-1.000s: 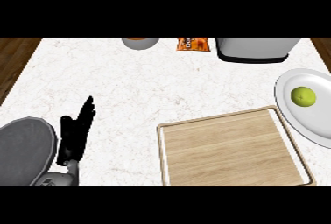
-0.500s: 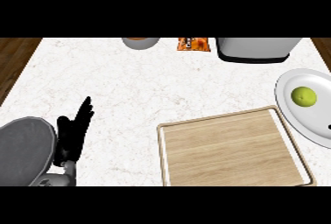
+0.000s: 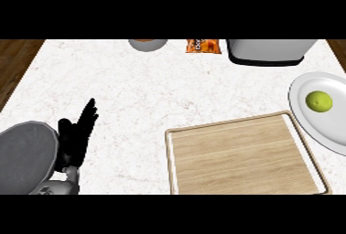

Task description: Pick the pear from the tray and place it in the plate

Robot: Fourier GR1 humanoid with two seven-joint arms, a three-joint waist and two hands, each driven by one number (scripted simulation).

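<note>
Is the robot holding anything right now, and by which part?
Nothing is held. The left hand rests open at lower left; the pear lies on the plate. No right hand shows.

Bench (image 3: 169, 87) top looks like white marble with faint brownish veins, smooth and pretty matt. Tray (image 3: 236, 160) is pale wood with a clear straight grain and no shine. Plate (image 3: 317, 125) is plain white and smooth, ceramic-looking. Pear (image 3: 319, 101) has smooth yellow-green skin. Left hand (image 3: 78, 132) is matt black, forearm (image 3: 24, 155) smooth grey. Snack bag (image 3: 202, 46) looks like printed orange foil. Floor (image 3: 13, 64) is dark wood.
</note>
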